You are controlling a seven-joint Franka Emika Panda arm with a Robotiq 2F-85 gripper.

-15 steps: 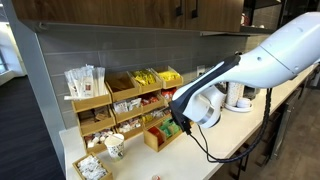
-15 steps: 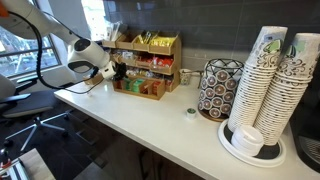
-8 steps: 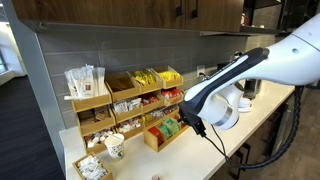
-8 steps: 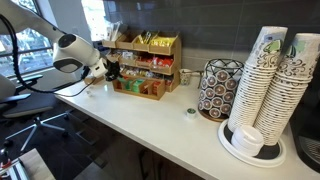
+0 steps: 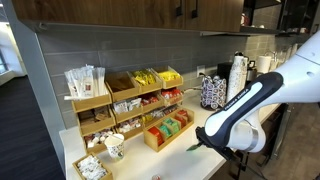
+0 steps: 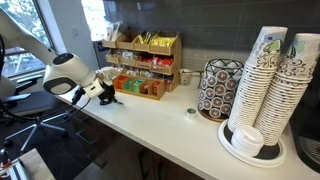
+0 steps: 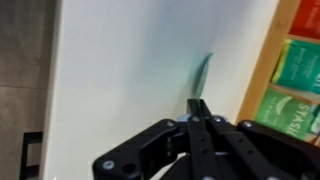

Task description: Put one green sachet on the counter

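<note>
Claw point(image 7: 197, 103): fingers drawn together, clamped on the near end of one green sachet point(image 7: 203, 74).

- Sachet is seen edge-on in the wrist view as a thin, slightly bowed green strip. It projects straight out past the fingertips, so its long axis runs on in line with the fingers, away from the claw.
- Sachet is carried over the white counter point(image 7: 120, 60), with bare counter all round it in that view. Whether its far edge touches the surface cannot be told.
- In an exterior view the claw point(image 5: 203, 139) is set low over the counter point(image 5: 140, 162), on the near side of the wooden tiered organiser point(image 5: 152, 141) and clear of it. A green sliver shows at the fingertips.
- The organiser point(image 7: 268, 60) lies to the right in the wrist view, with further green packets point(image 7: 296, 66) stacked in its compartments, apart from the held one.
- Far along the counter point(image 6: 160, 115), well apart from the claw: a patterned holder point(image 6: 215, 88) and stacked paper cups point(image 6: 270, 80).

Judgement: only one arm is in play, and the sachet is already in its grip. The coming move is taken to turn on the gap beneath the sachet. Lowering and release onto the bare counter directly below is all that appears left.
</note>
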